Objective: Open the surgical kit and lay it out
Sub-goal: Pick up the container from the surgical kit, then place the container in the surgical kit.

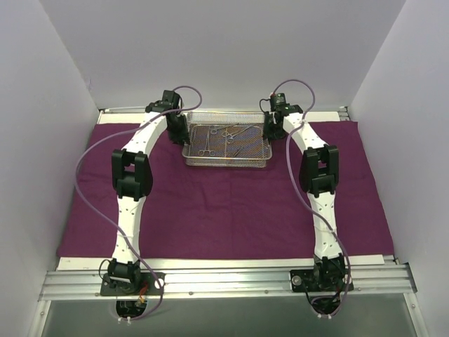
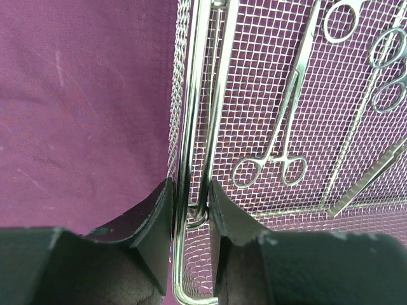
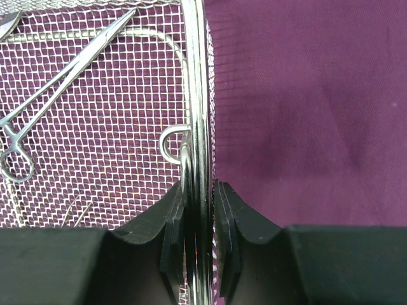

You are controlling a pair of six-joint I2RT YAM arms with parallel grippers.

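Right hand (image 3: 198, 190) pinches the wire-mesh tray (image 1: 226, 160) by its right end wall; left hand (image 2: 191, 190) straddles the left wall, whether gripping I cannot tell. Tray sits far-centre on the purple cloth (image 1: 224, 210), long axis running between both arms.

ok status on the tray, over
Left gripper straddles left wall of mesh tray, grip unconfirmed. Right gripper clamped on right wall. Tray sits on purple cloth, forceps inside. Nothing in the way.
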